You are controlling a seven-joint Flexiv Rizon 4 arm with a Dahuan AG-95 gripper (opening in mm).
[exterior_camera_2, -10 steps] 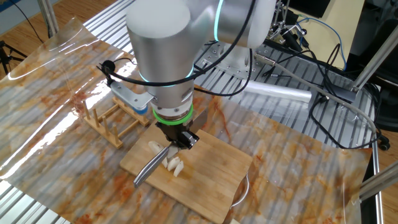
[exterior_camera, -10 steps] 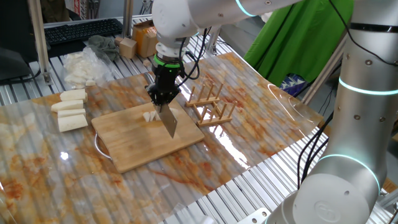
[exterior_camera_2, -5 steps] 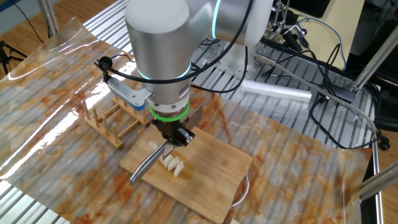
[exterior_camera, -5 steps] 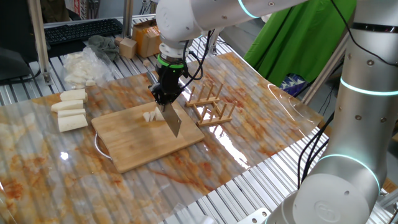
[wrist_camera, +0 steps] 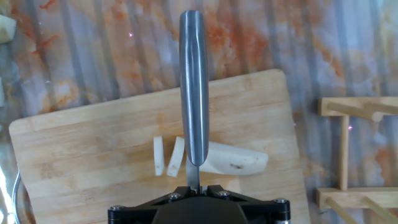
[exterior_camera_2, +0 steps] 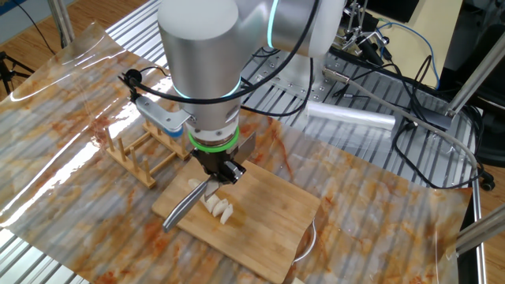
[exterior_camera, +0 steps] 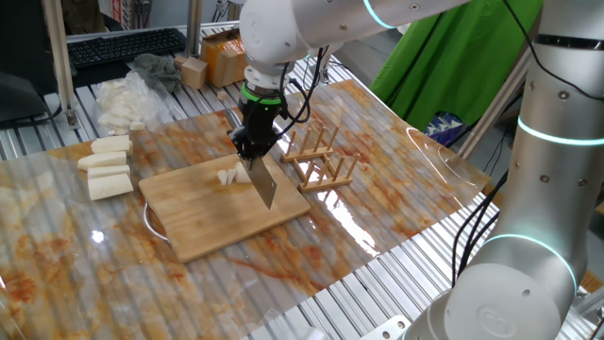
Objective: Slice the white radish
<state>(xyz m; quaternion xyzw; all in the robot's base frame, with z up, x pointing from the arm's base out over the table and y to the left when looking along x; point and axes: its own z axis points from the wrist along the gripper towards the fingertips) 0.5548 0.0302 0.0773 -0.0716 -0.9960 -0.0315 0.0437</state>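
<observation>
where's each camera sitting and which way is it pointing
One fixed view: raised at a table corner, looking across at the light bamboo cutting board; shows the white arm and black hand.
The other fixed view: high on the opposite side, looking down past the arm's grey wrist.
Hand view: on the hand, looking straight down the steel knife onto the cream-white radish chunk.
Shared: board, knife, radish, slatted wooden rack.

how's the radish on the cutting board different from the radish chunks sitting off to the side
The white radish lies on the cutting board, partly cut into thin slices under the knife; the three side chunks lie on the table, whole and uncut. Both are pale cream-white.
</observation>
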